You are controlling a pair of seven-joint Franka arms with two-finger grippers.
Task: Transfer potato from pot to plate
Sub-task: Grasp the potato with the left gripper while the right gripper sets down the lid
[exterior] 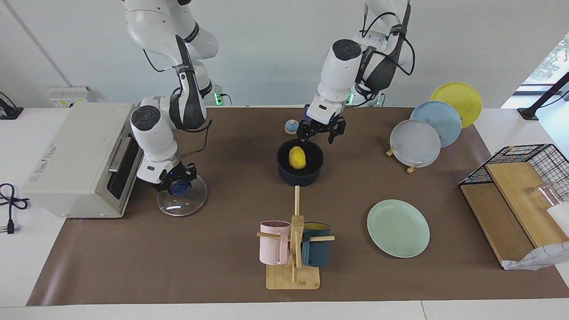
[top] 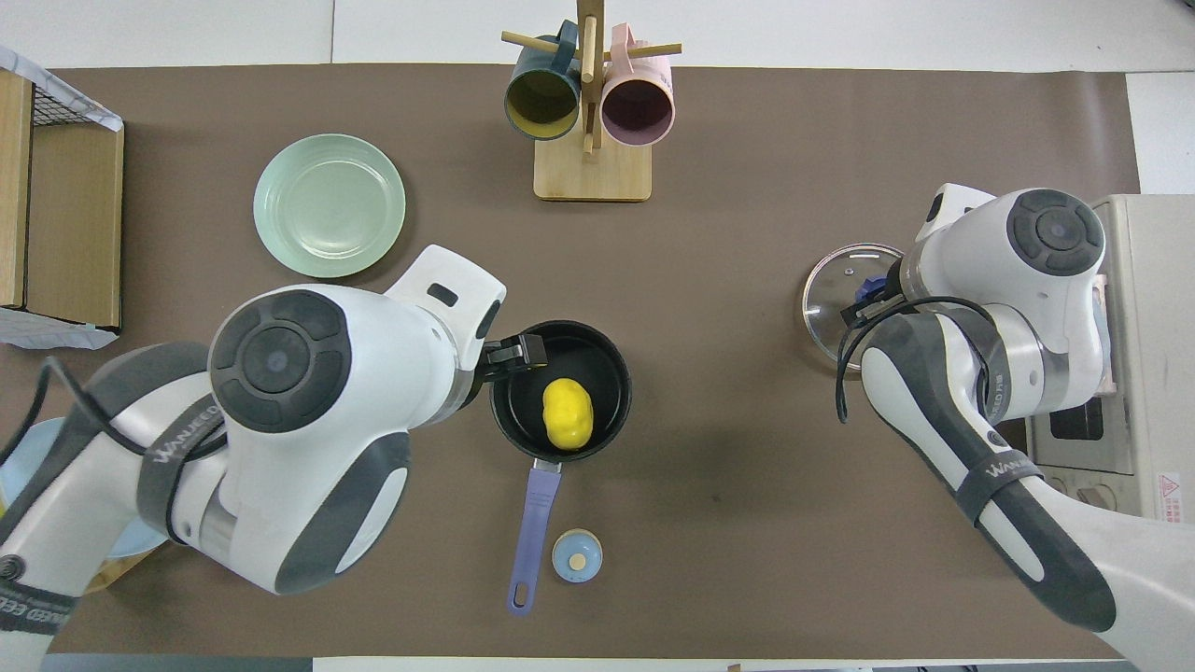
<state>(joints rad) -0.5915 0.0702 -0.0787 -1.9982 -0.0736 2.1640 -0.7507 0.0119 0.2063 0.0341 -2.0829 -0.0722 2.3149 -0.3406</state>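
Note:
The yellow potato [exterior: 297, 157] lies in the dark navy pot [exterior: 300, 174] at the table's middle; it also shows in the overhead view [top: 568, 413] inside the pot [top: 602, 369]. The pot's blue handle [top: 533, 523] points toward the robots. My left gripper [exterior: 316, 134] is open and hangs above the pot's rim on the left arm's side; in the overhead view its fingers [top: 513, 354] show over the rim. The mint-green plate [exterior: 398, 227] [top: 329, 205] lies empty, farther from the robots, toward the left arm's end. My right gripper [exterior: 174, 186] is shut on the blue knob of a glass lid [exterior: 184, 202] [top: 840, 280].
A toaster oven [exterior: 84, 155] stands at the right arm's end, close to the lid. A mug rack [exterior: 293, 249] stands farther out than the pot. A small blue dome [exterior: 291, 127] sits by the pot handle. A plate rack [exterior: 415, 142] and a wire basket [exterior: 529, 164] are at the left arm's end.

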